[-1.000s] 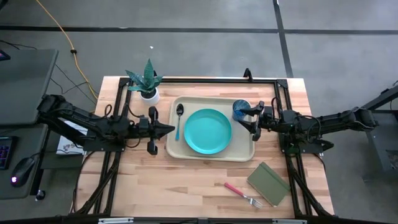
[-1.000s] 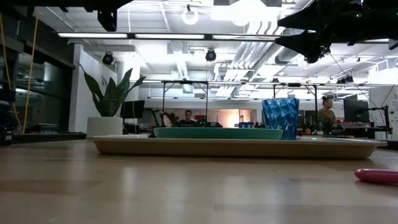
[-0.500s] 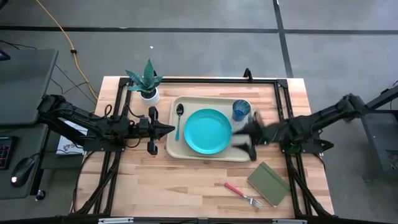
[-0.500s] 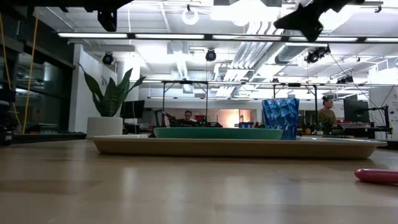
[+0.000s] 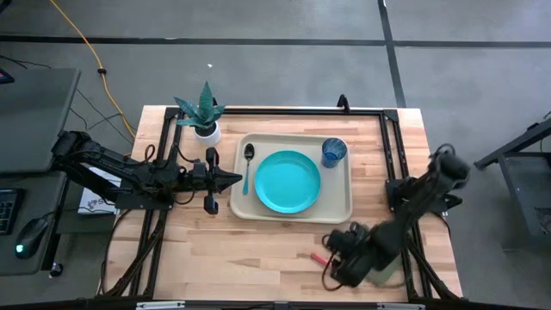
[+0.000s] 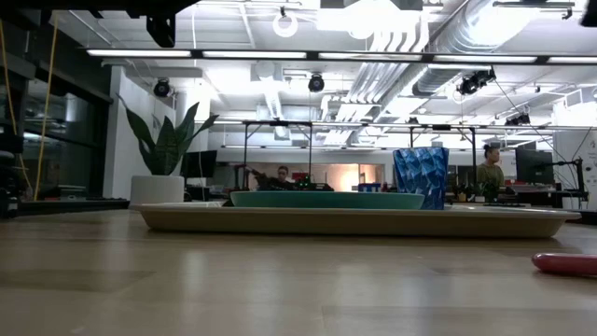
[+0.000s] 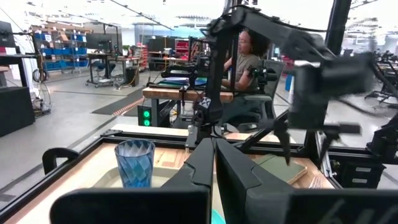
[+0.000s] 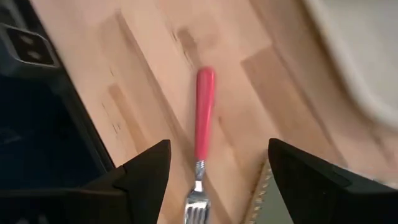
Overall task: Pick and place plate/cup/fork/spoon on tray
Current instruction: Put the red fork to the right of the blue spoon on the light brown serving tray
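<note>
Plate [image 5: 287, 181], cup [image 5: 334, 151] and spoon [image 5: 248, 164] sit on the tray [image 5: 341, 209]; the fork [image 8: 202, 124] remains on the table, the right gripper [image 8: 214, 177] above it, fingers apart.

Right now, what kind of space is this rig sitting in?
Probably an open-plan robotics lab or workshop: exposed ceiling ducts, other framed workbenches with a seated person, and blue storage bins on shelving.
</note>
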